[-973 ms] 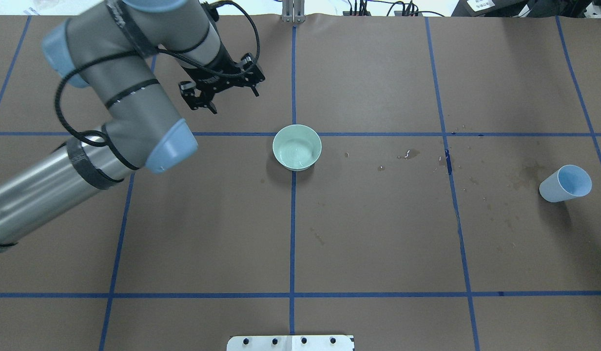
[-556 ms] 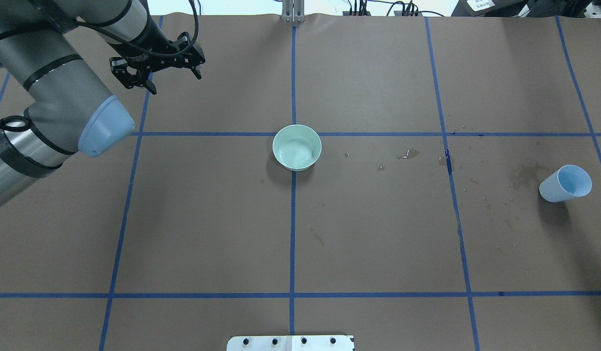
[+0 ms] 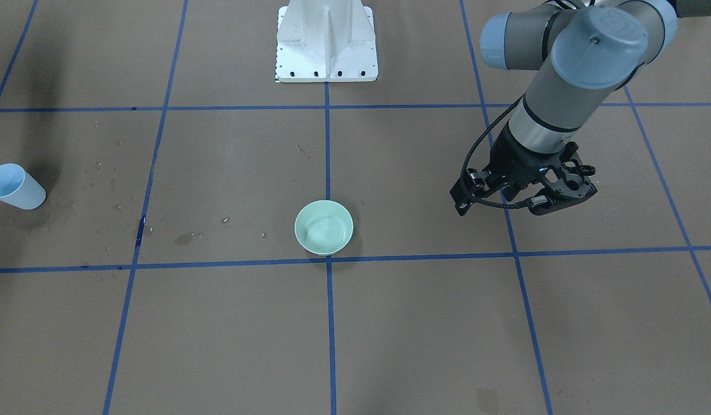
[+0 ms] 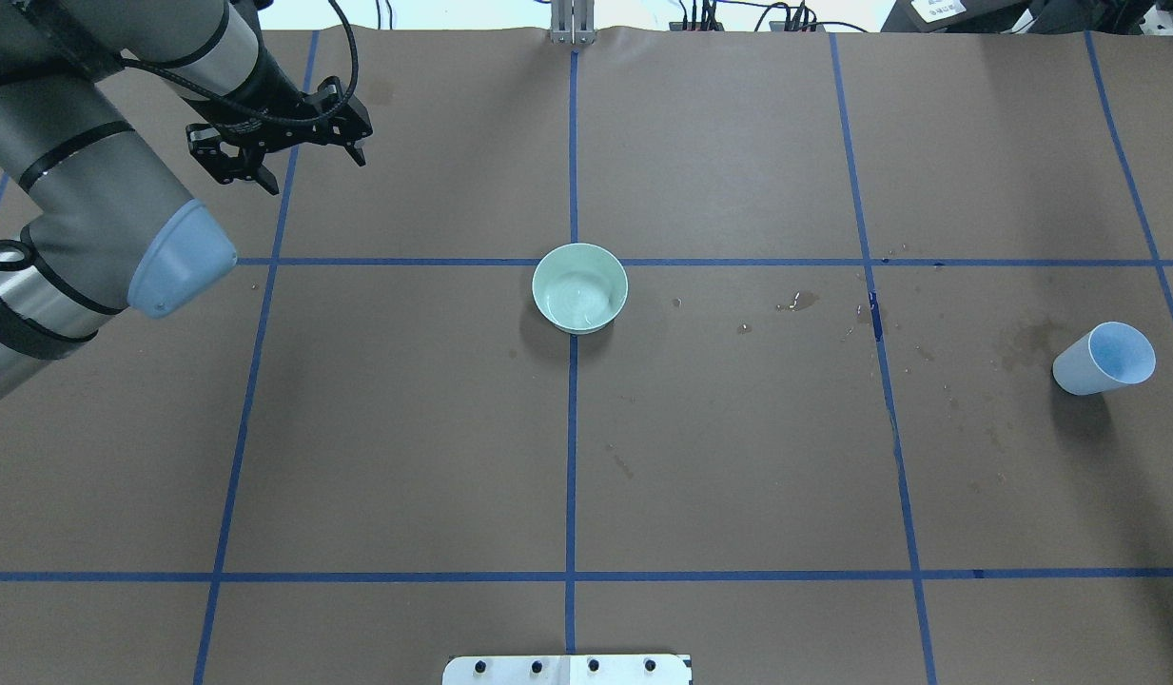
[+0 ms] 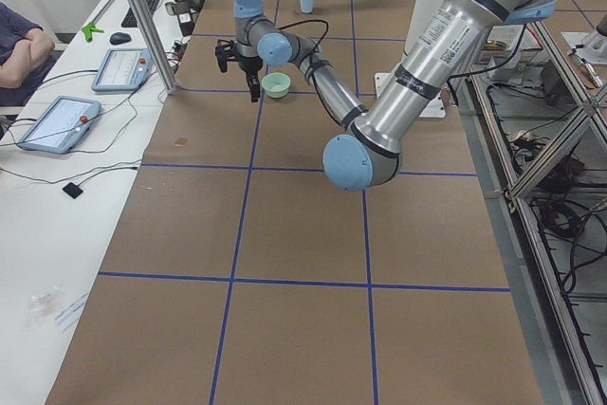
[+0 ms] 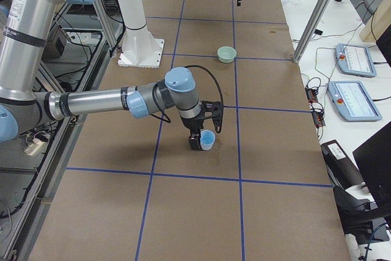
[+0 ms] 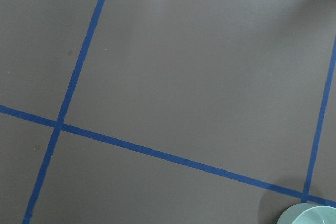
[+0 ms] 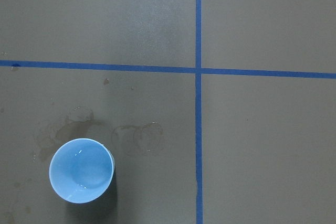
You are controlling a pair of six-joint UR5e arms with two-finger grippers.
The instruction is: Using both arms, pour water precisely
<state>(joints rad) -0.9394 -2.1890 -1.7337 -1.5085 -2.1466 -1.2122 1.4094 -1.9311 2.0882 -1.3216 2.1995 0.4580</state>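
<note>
A pale green bowl (image 4: 579,287) stands at the table's middle, with glints of water (image 4: 576,303) in it; it also shows in the front view (image 3: 324,227) and at the left wrist view's bottom edge (image 7: 310,216). My left gripper (image 4: 315,174) (image 3: 522,202) is open and empty, well to the left of the bowl and farther back. A light blue cup (image 4: 1104,359) (image 8: 81,170) stands upright at the far right with a wet sheen inside. My right gripper (image 6: 197,140) shows only in the exterior right view, lined up with the cup (image 6: 207,140); it is open and empty.
Water spots (image 4: 800,302) and damp rings (image 8: 139,137) mark the brown paper between bowl and cup. The white pedestal base (image 3: 326,43) is at the robot's side. A metal post (image 5: 142,16) and tablets (image 5: 57,120) stand beyond the far edge.
My left arm has swung left, away from the bowl, with its gripper still open. The bowl and the cup have not moved.
</note>
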